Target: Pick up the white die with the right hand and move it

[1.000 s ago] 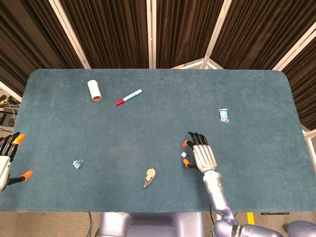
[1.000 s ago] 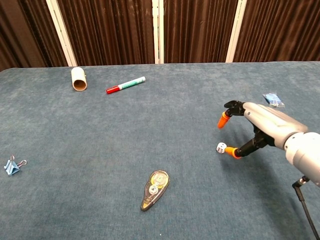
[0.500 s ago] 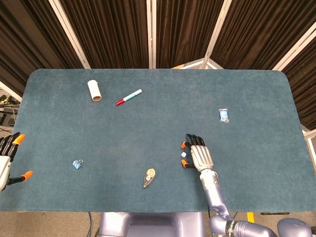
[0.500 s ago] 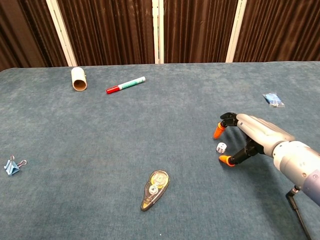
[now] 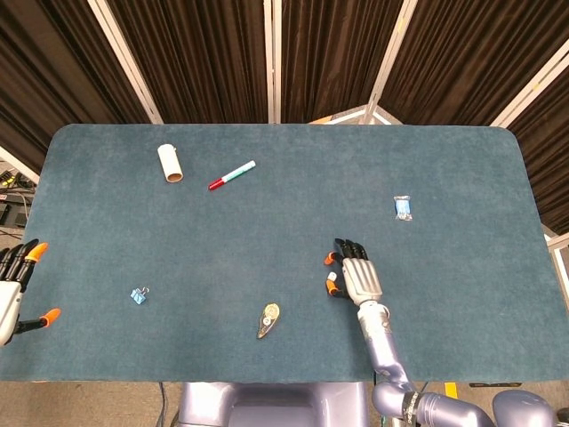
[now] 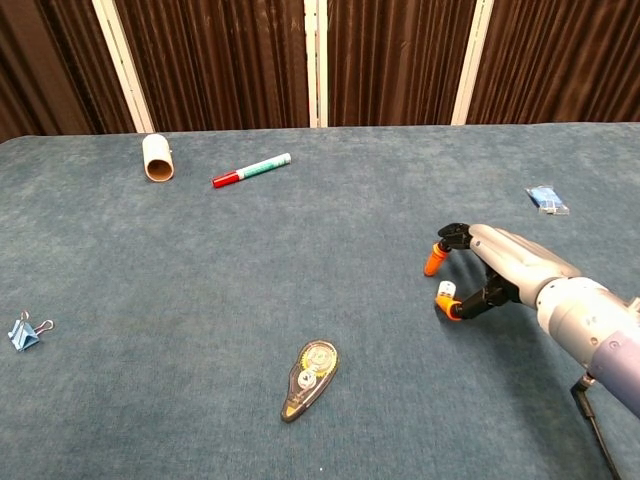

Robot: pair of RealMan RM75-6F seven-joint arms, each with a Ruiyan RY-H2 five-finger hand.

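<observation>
White die [image 6: 445, 290] sits on the blue table [image 5: 267, 222] at the right hand [image 5: 354, 273], touching the orange tip of its thumb, with another orange fingertip curled just above it; whether the die is actually gripped cannot be told. Nearest to the die, a correction-tape dispenser [image 6: 309, 379] lies toward the table's front edge. A small blue packet [image 5: 403, 207] lies beyond the die to the right. Far across the table from the die lie a red-capped marker [image 5: 231, 175] and a cardboard tube [image 5: 169, 163]. A blue binder clip [image 6: 24, 331] lies well apart, toward the left hand [image 5: 12, 289], which hangs at the table's edge with fingers spread, holding nothing.
</observation>
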